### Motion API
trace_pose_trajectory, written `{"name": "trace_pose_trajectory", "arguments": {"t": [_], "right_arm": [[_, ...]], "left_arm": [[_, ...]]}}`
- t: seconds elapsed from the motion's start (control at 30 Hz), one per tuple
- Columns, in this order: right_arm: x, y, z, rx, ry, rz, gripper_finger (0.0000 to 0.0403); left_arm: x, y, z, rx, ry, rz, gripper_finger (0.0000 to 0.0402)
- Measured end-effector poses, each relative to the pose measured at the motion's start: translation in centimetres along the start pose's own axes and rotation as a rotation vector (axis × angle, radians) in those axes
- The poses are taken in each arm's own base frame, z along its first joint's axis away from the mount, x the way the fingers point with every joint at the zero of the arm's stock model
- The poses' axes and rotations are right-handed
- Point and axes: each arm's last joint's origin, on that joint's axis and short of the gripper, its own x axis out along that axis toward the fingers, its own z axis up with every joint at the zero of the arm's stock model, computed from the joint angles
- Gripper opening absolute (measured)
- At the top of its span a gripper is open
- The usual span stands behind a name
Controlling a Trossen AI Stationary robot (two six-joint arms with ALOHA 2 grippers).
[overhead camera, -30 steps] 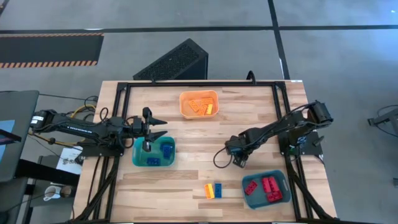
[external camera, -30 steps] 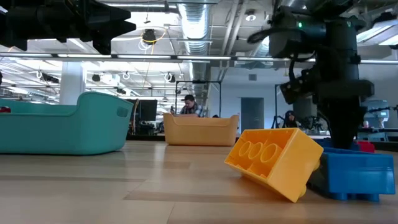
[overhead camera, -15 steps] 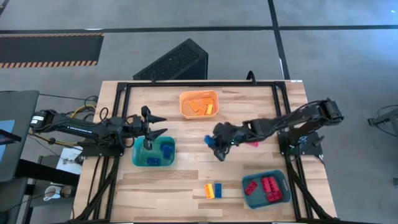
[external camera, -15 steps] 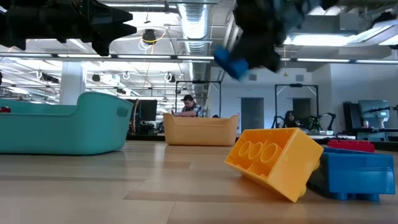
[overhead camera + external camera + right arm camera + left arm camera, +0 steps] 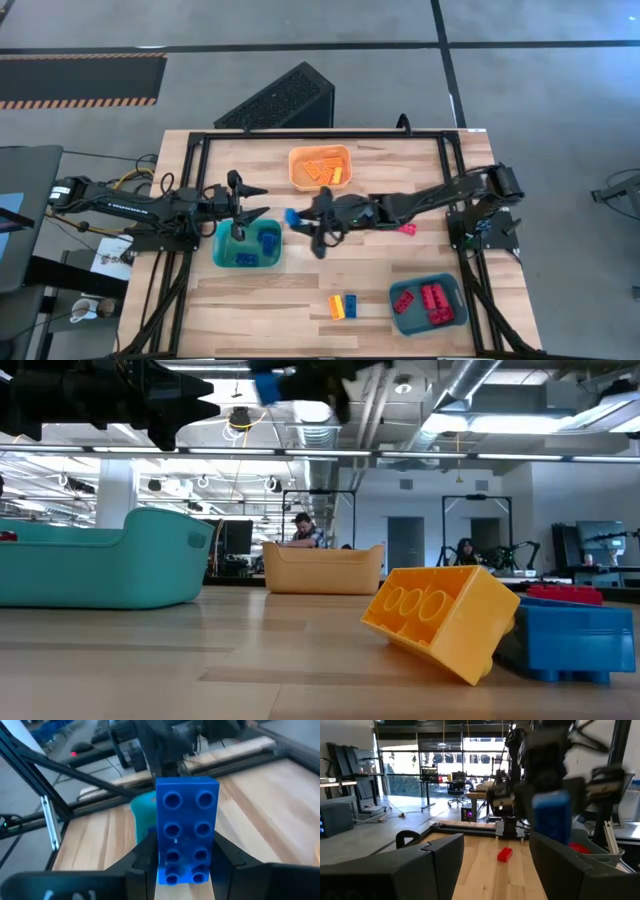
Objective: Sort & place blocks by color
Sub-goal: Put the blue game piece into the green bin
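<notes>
My right gripper [image 5: 300, 219] reaches across the table's middle and is shut on a blue block [image 5: 187, 835], high above the wood [image 5: 266, 385]. It is just right of the teal bin [image 5: 247, 245], which holds blue blocks. My left gripper [image 5: 262, 201] hovers open over that bin's far edge, with nothing between its fingers. A red block [image 5: 408, 229] lies flat on the table at mid right. A yellow block [image 5: 336, 307] and a blue one [image 5: 350, 306] lie side by side near the front edge; the yellow one [image 5: 440, 620] leans tilted against the blue one [image 5: 565, 640]. My right gripper pinches the blue block's two long sides [image 5: 161, 855] between its two fingers, at the end nearest the wrist. The fingers come nearly level from the table's right and lie along the block. The block sticks out past the fingertips, studs toward the camera, lifted clear of the table.
An orange bin [image 5: 320, 167] with orange and yellow blocks stands at the far middle. A darker teal bin [image 5: 428, 305] with red blocks sits at the front right. A black frame [image 5: 320, 133] runs around the table's edges. Bare wood lies between the bins.
My right gripper has risen from the table at mid right and swung toward the table's left, toward the teal bin. It has tipped from pointing down to nearly level. The blue block has come up with it, clear of the table.
</notes>
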Motion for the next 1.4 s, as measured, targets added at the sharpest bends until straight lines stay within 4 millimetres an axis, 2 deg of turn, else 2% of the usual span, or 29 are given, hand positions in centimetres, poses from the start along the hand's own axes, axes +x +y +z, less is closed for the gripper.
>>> {"name": "trace_pose_trajectory", "arguments": {"t": [0.07,0.33,0.73,0.97,1.1,1.4], "right_arm": [[1.3,0.5,0.7,-0.014,-0.029,0.014,0.0131],[6.3,1.6,0.4,-0.039,0.005,0.099,0.0132],[11.3,1.6,-2.9,-0.02,0.091,0.118,0.0151],[12.2,1.5,-3.8,-0.016,0.117,0.123,0.0177],[12.2,1.3,-3.7,0.053,0.113,0.117,0.0187],[12.2,1.1,-3.5,0.085,0.117,0.111,0.0183]], "left_arm": [[0.0,0.0,0.0,0.001,0.004,0.0,0.0215],[0.0,0.0,0.0,0.001,0.005,-0.001,0.0215],[0.0,0.0,0.0,0.0,0.001,0.001,0.0215],[0.0,0.0,0.0,0.001,0.002,0.004,0.0215],[0.0,0.0,0.0,0.0,0.002,0.004,0.0215],[0.0,0.0,0.0,0.0,0.002,0.003,0.0215]]}}
